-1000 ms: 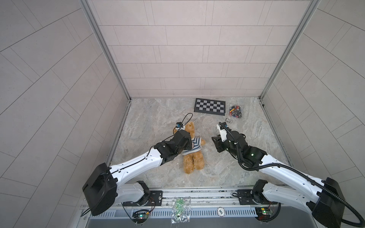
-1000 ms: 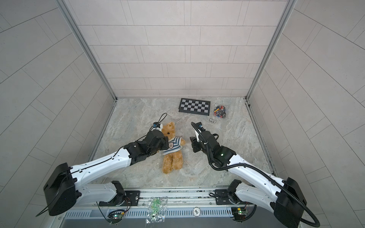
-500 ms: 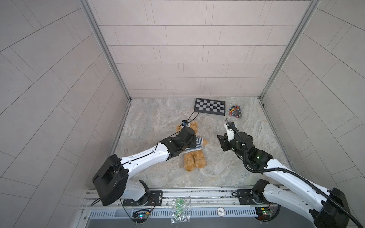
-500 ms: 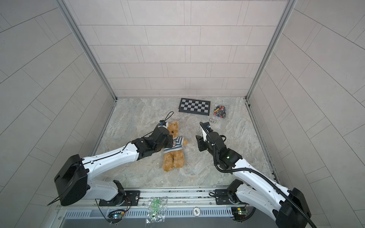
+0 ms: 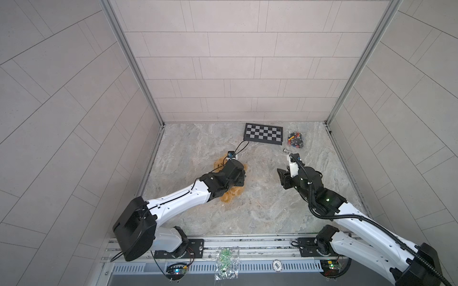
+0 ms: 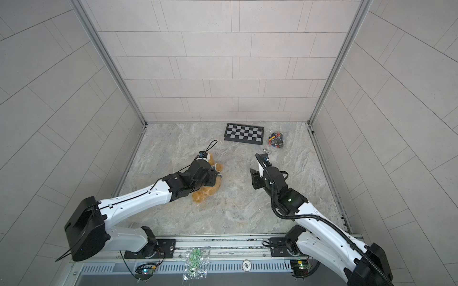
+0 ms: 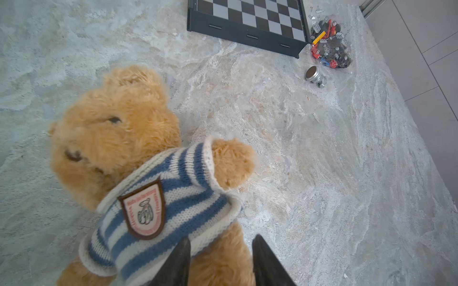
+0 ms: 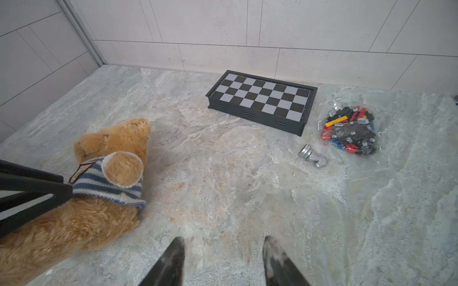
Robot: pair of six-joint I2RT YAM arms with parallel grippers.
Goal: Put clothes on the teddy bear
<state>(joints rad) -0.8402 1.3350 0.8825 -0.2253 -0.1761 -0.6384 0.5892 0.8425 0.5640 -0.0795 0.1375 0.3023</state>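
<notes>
The teddy bear [image 7: 111, 128] lies on its back on the stone tabletop, head toward the back wall, wearing a blue-and-white striped sweater [image 7: 173, 213] with a chest badge. One arm pokes out of a sleeve [image 8: 124, 168]. My left gripper [image 7: 221, 239] is open just below the sweater hem, its fingers either side of the fur on the bear's lower body. In both top views my left wrist covers the torso, so only the legs [image 5: 233, 195] [image 6: 205, 194] and part of the head show. My right gripper [image 8: 223, 239] [image 5: 281, 174] is open over bare tabletop to the bear's right.
A folded chessboard [image 8: 260, 101] lies by the back wall. Right of it is a clear bag of toy bricks [image 8: 352, 131], with a small metal piece [image 8: 312, 156] in front. Tiled walls close in the left, right and back sides.
My left gripper was shut at the sweater and its jaws have come apart. Its wrist has shifted over the bear's torso. My right gripper has opened wider and moved a little to the right.
</notes>
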